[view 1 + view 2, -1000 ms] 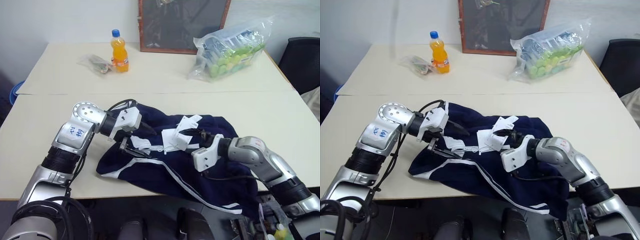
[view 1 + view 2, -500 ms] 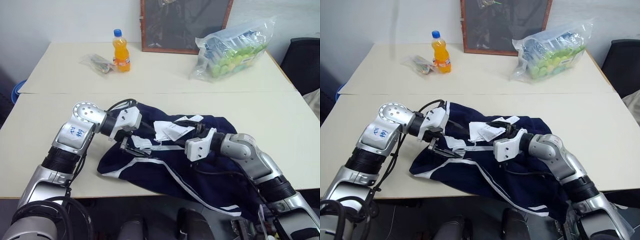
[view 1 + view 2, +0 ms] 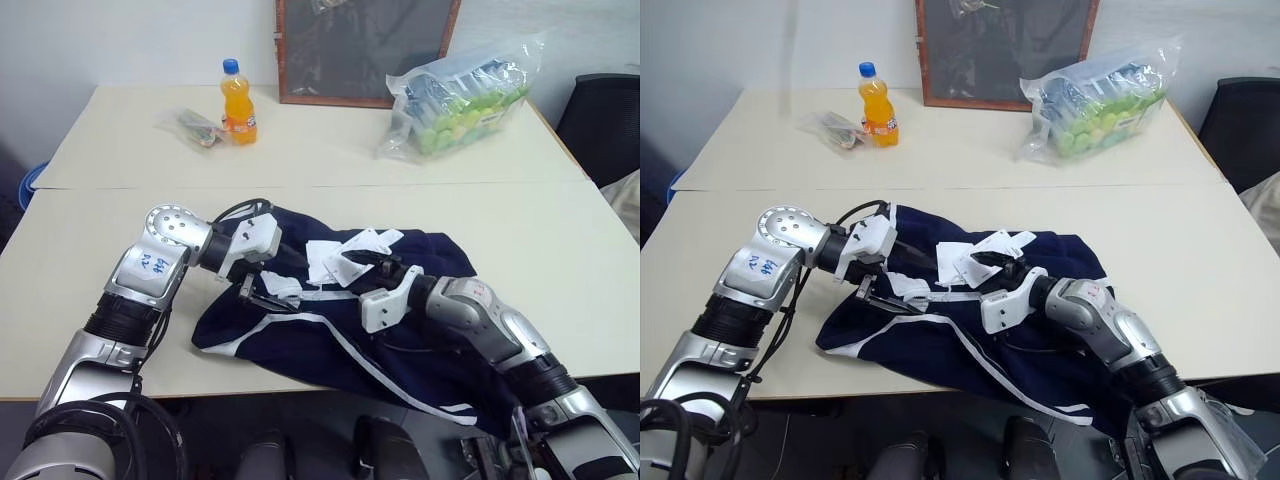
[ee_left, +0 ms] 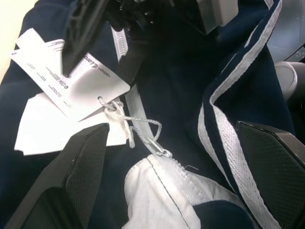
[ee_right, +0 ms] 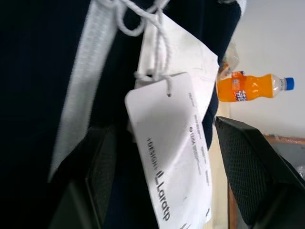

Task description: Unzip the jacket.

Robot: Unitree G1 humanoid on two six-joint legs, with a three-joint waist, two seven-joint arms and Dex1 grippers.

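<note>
The navy jacket (image 3: 410,320) lies crumpled on the near table, white stripes along its side. Its white zipper (image 4: 136,121) runs from the pale collar lining (image 4: 162,200), where a small metal pull (image 4: 161,151) sits. White paper tags (image 3: 345,258) hang on string from it. My left gripper (image 3: 263,290) stands open, its fingers (image 4: 83,162) wide apart on either side of the collar and pull. My right gripper (image 3: 378,265) is open at the tags, one tag (image 5: 176,157) lying loose between its fingers (image 5: 252,162). It points toward the left gripper.
On the far table stand an orange drink bottle (image 3: 237,102), a small plastic packet (image 3: 195,125) and a large clear bag of green items (image 3: 460,95), with a framed dark board (image 3: 365,50) against the wall. A black chair (image 3: 605,120) is at the right.
My right gripper has moved left toward the left gripper and turned, and the paper tags have shifted with it. The left arm has stayed where it was.
</note>
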